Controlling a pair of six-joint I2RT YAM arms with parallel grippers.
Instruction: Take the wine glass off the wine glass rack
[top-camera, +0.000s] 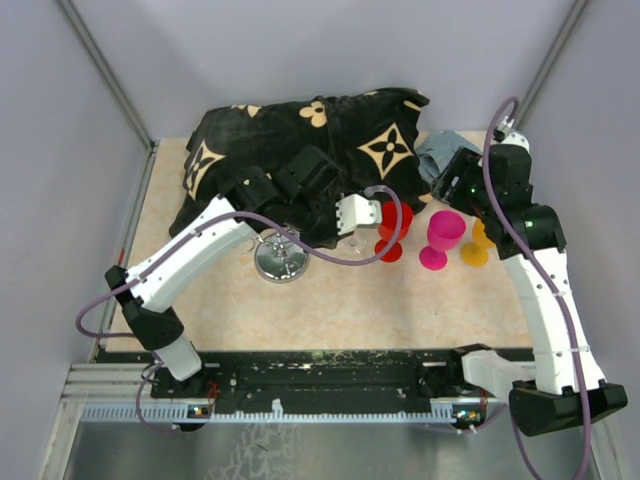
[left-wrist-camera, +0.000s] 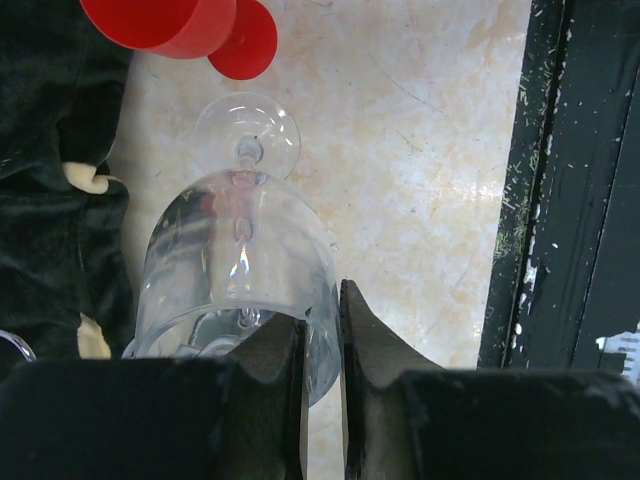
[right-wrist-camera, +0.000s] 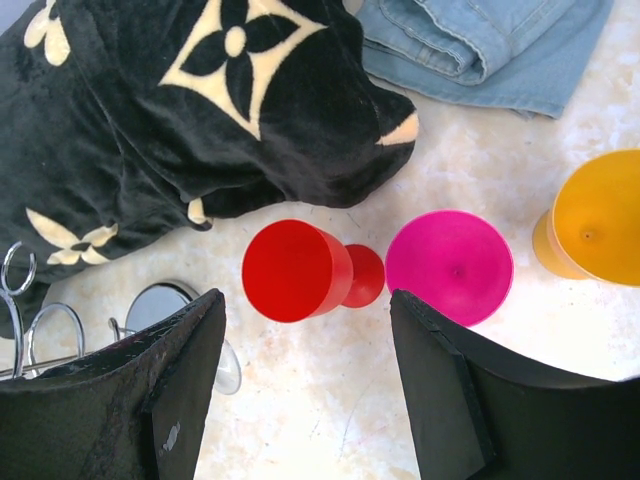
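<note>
The clear wine glass (left-wrist-camera: 235, 260) is off the rack, upright, its foot (left-wrist-camera: 247, 135) low over or on the table beside a red goblet (left-wrist-camera: 170, 25). My left gripper (left-wrist-camera: 320, 300) is shut on the glass's rim wall, one finger inside the bowl and one outside. In the top view the left gripper (top-camera: 355, 215) sits right of the chrome wine glass rack (top-camera: 281, 257), with its round mirrored base. My right gripper (right-wrist-camera: 305, 300) is open and empty, above the red goblet (right-wrist-camera: 295, 270). The rack's looping arms (right-wrist-camera: 40, 325) show at the right wrist view's left edge.
A pink goblet (top-camera: 441, 238) and an orange goblet (top-camera: 476, 245) stand right of the red one (top-camera: 392, 232). A black patterned blanket (top-camera: 300, 140) lies across the back, folded jeans (top-camera: 435, 155) beside it. A black rail (top-camera: 330, 375) runs along the near edge.
</note>
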